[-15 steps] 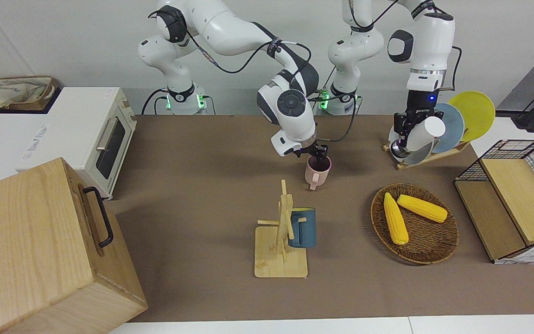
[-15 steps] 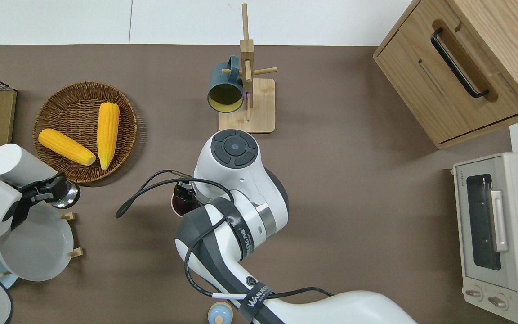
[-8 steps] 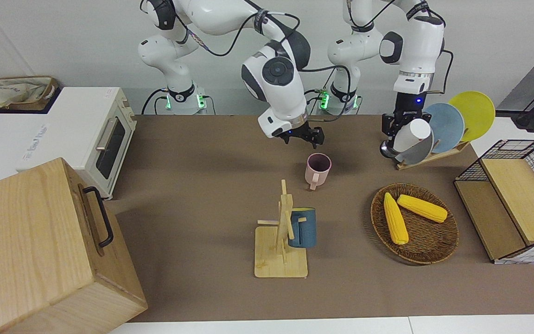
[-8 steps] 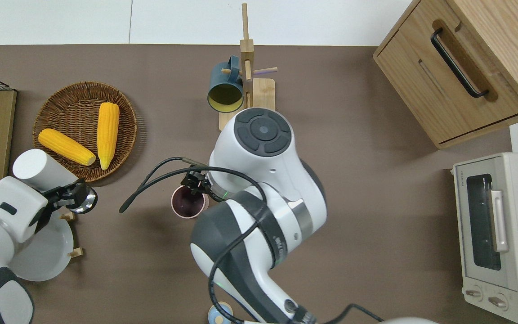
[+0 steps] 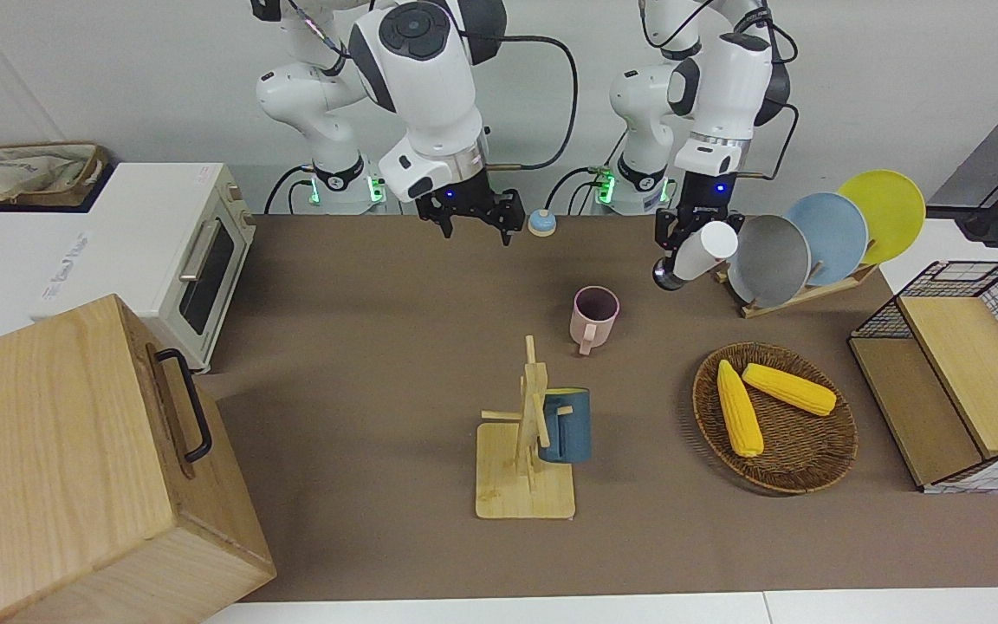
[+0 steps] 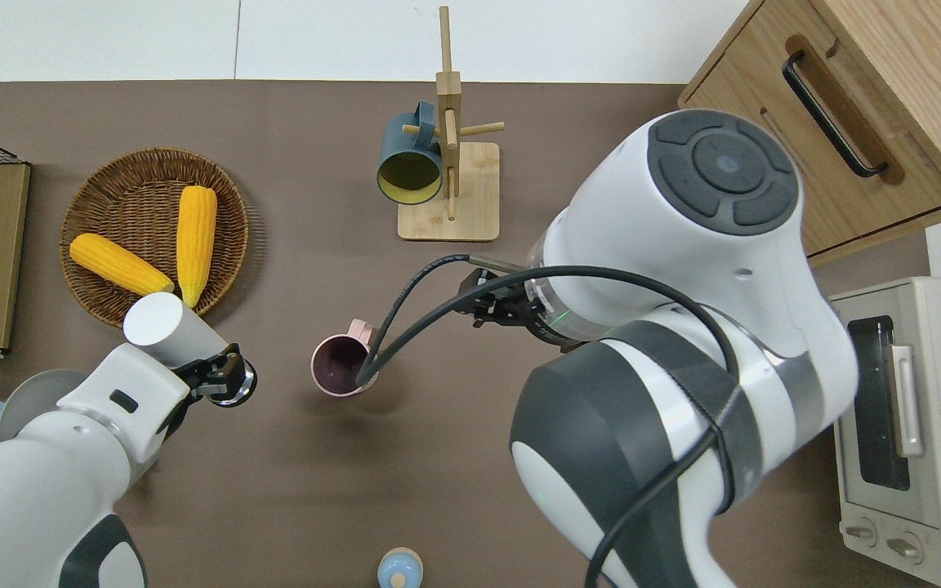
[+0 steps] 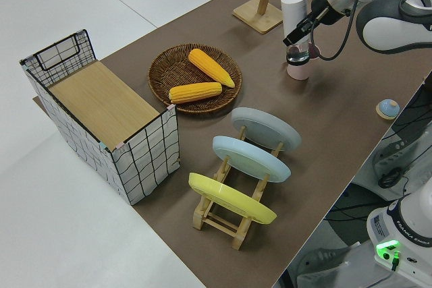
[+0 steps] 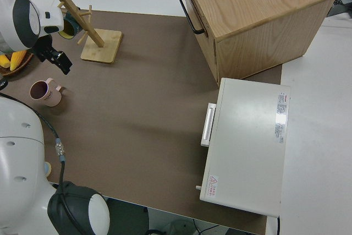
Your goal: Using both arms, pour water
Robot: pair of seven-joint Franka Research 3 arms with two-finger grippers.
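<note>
My left gripper (image 5: 678, 250) is shut on a white bottle (image 5: 700, 250) with a steel base, holding it tilted in the air. In the overhead view the white bottle (image 6: 162, 325) hangs beside the pink mug (image 6: 342, 367), toward the left arm's end of the table. The pink mug (image 5: 594, 316) stands upright on the brown table, with nothing gripping it. My right gripper (image 5: 476, 224) is open and empty, raised over the table beside the mug toward the right arm's end (image 6: 493, 299).
A small blue lid (image 5: 541, 224) lies near the robots' bases. A mug tree with a blue mug (image 5: 564, 425) stands farther out. A wicker basket (image 5: 802, 459) with two corn cobs, a plate rack (image 5: 811, 243), a wire basket (image 5: 958, 373), a toaster oven (image 5: 196, 251) and a wooden box (image 5: 74, 451) ring the table.
My right gripper let go of the pink mug, rose and drew back toward the right arm's end. My left arm carried the white bottle from the plate rack toward the mug.
</note>
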